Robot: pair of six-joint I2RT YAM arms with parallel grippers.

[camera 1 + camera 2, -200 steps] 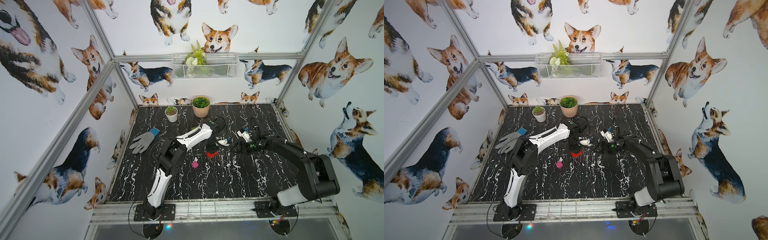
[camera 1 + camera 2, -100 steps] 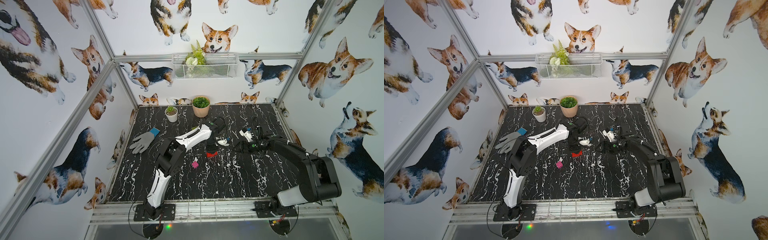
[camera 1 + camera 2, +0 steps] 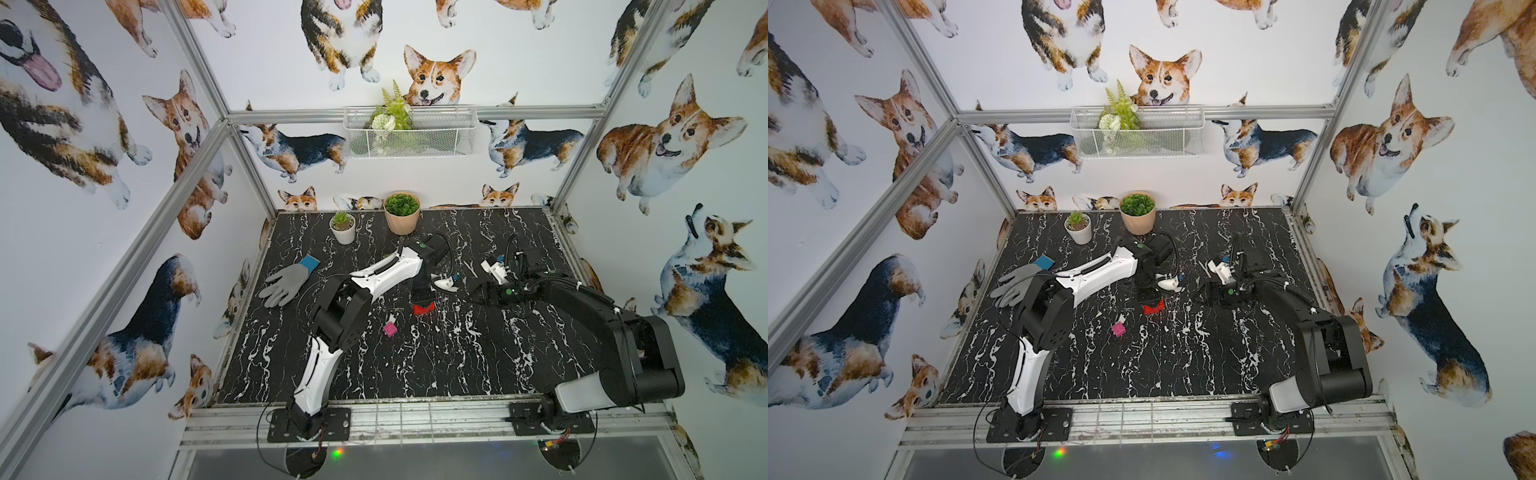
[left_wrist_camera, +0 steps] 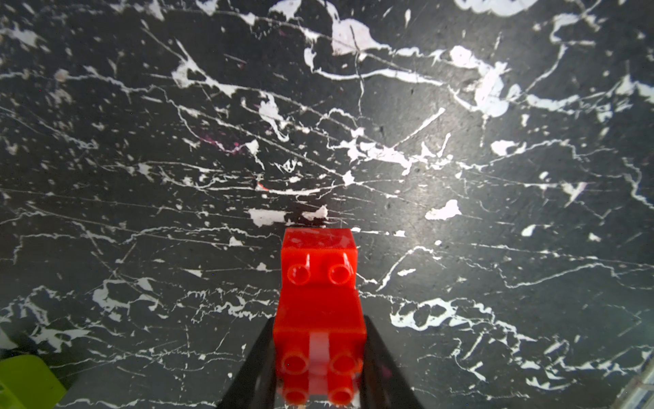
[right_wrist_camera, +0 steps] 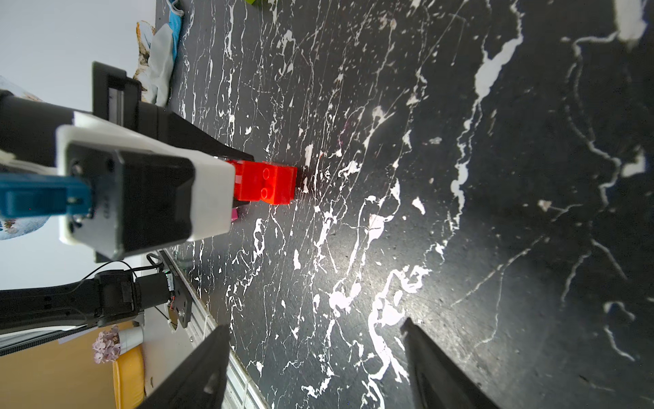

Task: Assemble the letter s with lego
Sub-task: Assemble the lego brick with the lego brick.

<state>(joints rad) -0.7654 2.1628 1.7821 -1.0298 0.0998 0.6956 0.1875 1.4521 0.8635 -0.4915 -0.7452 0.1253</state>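
Observation:
Joined red lego bricks (image 4: 318, 304) form a stepped piece, and my left gripper (image 4: 318, 340) is shut on its near end. In both top views this red piece (image 3: 424, 308) (image 3: 1153, 308) hangs below the left gripper (image 3: 422, 296) at the table's middle, its low end at or just above the surface. A pink brick (image 3: 390, 329) (image 3: 1118, 329) lies loose in front of it to the left. A lime green brick (image 4: 24, 382) shows at the edge of the left wrist view. My right gripper (image 5: 315, 340) (image 3: 476, 292) stands open and empty, to the right of the red piece (image 5: 265, 182).
The black marble table (image 3: 457, 365) carries a grey glove (image 3: 286, 282) at the left and two plant pots (image 3: 343, 228) (image 3: 402, 216) at the back. A wire basket (image 3: 409, 131) hangs on the rear wall. The left arm's wrist camera (image 5: 141, 191) sits between my right gripper and the bricks.
The right arm has eased slightly to the right. The left gripper and the red piece hold their place, as does the pink brick.

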